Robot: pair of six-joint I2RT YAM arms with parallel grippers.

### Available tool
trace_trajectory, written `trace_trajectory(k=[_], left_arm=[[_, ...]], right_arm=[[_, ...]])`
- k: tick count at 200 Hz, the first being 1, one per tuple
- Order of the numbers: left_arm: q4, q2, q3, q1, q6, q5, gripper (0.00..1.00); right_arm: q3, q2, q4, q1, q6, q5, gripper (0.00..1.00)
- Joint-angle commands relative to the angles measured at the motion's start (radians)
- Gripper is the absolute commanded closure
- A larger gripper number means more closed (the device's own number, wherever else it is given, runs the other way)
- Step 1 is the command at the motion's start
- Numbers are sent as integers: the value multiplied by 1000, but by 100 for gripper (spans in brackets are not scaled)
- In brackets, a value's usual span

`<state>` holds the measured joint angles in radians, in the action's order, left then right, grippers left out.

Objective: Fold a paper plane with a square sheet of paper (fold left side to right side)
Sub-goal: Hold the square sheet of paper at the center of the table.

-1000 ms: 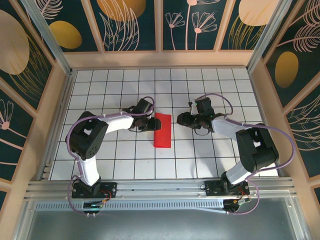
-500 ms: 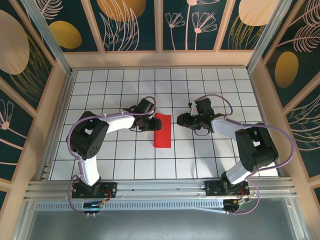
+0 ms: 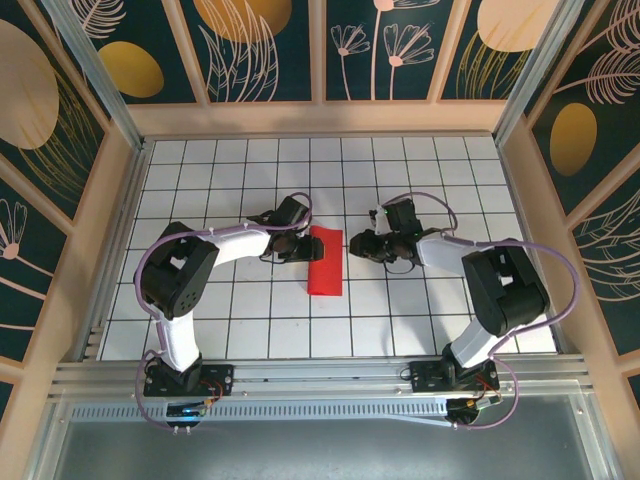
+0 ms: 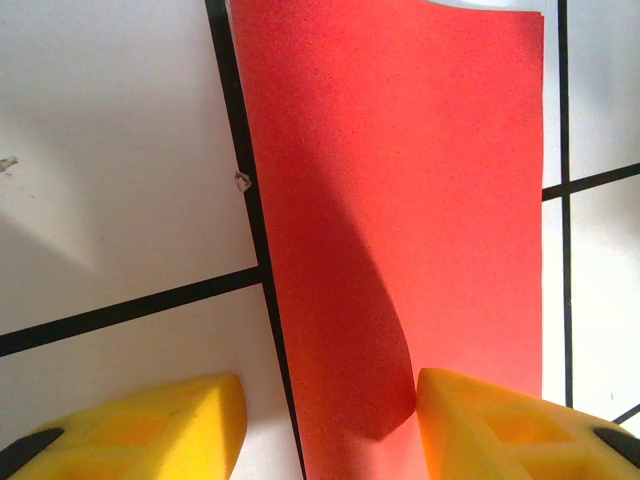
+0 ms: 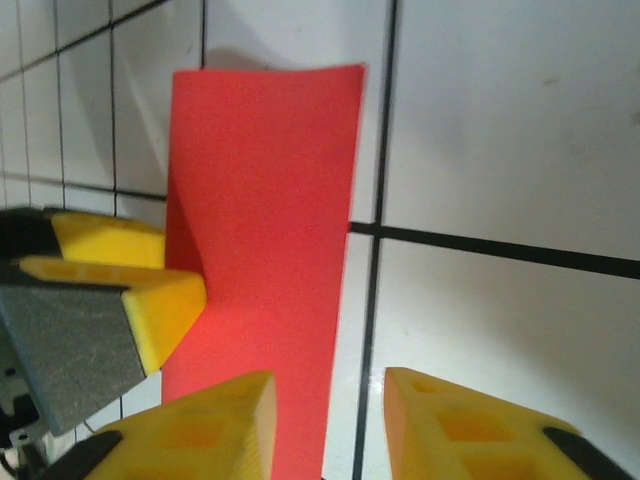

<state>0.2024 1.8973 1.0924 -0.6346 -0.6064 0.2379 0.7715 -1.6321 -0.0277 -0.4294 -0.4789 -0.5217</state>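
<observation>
The square sheet of paper (image 3: 325, 262) is bright red and lies flat on the white grid table as a narrow folded rectangle. A paper plane is out of view. My left gripper (image 3: 302, 246) is at the sheet's upper left edge. In the left wrist view the sheet (image 4: 400, 200) runs between the yellow fingers of the open left gripper (image 4: 330, 430), and the right finger (image 4: 500, 425) rests over the paper. My right gripper (image 3: 356, 243) is at the sheet's right side. The right wrist view has the right gripper (image 5: 328, 430) open astride the sheet's (image 5: 265, 200) right edge.
Wooden walls (image 3: 115, 190) enclose the tiled table (image 3: 420, 170) on three sides. An aluminium rail (image 3: 320, 375) runs along the near edge by the arm bases. The left gripper's yellow finger (image 5: 150, 300) juts in at the left of the right wrist view.
My right gripper has slid a little left toward the sheet and its jaws have narrowed. The left gripper and the sheet have stayed put.
</observation>
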Motion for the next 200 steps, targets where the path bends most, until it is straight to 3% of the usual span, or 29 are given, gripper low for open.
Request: trace_trajectory(k=[1,22,39,128,200], left_arm=[[-34,121,-28,-40,10,22,49],[-34,120,-28,-41,10,21,49],[-32,120,-28,-42,11,20,49],[-29,115,-28,-42,10,10,49],[-21,-73,-46,-39,-8,-144,43]], right_arm=[[6,-44,-74,-33,-40,-83,79],[17,-81,-113,-60,-67,-104,94],[36,-111,-117,-83,-70,-103,100],[50,-174,-68,-108,-53,-62,100],[33,-232,10,-109,-29,19,100]])
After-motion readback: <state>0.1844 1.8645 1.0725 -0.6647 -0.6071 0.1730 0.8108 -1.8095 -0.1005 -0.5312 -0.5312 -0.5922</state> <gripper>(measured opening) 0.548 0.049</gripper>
